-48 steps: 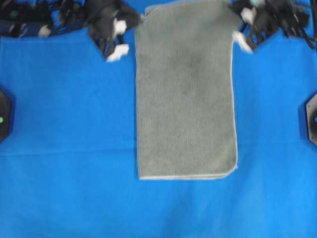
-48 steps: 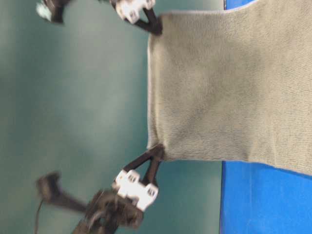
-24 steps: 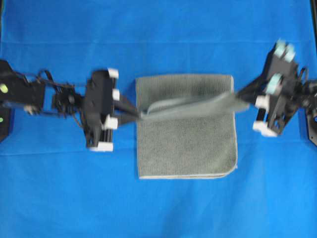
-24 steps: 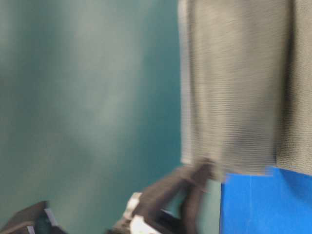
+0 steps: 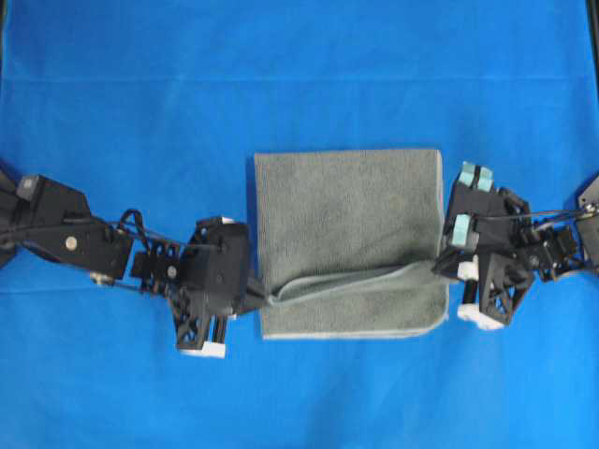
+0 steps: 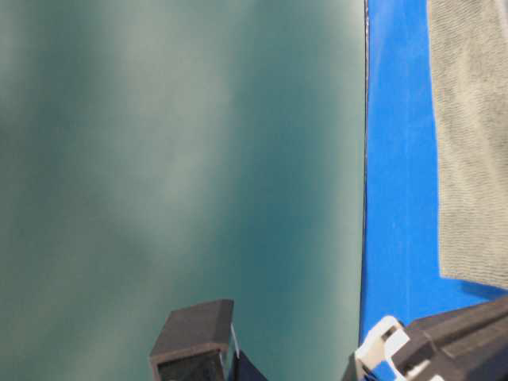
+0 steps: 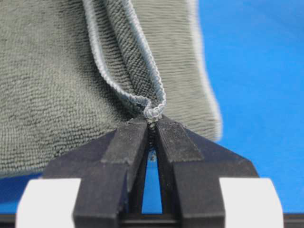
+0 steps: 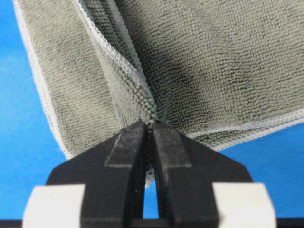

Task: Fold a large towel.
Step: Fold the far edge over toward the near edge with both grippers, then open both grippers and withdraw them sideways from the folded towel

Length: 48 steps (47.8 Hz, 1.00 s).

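Carried the far edge of the large towel (image 5: pixel 351 210) down almost to its near edge on the blue table cloth (image 5: pixel 299 75), left gripper (image 5: pixel 260 297) and right gripper (image 5: pixel 442 269) both clamped on its corners, leaving only laying down and release, probably.

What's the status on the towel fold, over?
Left gripper shut on towel hem. Right gripper shut on the opposite edge. Folded edge hangs just above the near edge, not laid down. Nothing in the way.
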Each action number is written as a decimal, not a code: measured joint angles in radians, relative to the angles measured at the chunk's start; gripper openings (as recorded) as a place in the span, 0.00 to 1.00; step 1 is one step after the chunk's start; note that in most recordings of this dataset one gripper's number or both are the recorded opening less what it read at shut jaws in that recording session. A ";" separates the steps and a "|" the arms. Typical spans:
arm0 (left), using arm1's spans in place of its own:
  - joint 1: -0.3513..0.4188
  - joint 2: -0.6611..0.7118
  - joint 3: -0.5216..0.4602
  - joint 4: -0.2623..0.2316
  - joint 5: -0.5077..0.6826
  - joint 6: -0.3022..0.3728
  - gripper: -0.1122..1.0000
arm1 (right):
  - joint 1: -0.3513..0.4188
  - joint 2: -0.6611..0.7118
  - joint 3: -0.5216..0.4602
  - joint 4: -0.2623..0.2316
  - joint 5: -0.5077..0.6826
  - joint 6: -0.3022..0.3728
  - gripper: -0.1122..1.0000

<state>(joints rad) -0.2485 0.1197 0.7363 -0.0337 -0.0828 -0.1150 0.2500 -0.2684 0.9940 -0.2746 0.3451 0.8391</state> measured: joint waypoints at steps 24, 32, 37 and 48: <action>-0.055 -0.011 -0.015 0.000 0.017 0.002 0.63 | 0.118 0.026 -0.054 0.002 -0.037 0.031 0.69; -0.074 -0.104 -0.017 0.000 0.063 0.011 0.62 | 0.187 -0.006 -0.123 -0.002 0.063 0.029 0.66; -0.078 -0.190 -0.017 0.000 0.095 0.015 0.62 | 0.218 -0.063 -0.175 -0.034 0.169 0.028 0.66; -0.078 -0.416 0.006 0.003 0.124 0.074 0.63 | 0.227 -0.258 -0.239 -0.210 0.350 0.025 0.66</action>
<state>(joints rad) -0.3267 -0.2961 0.7424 -0.0307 0.0414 -0.0414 0.4771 -0.5262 0.7547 -0.4847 0.6949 0.8636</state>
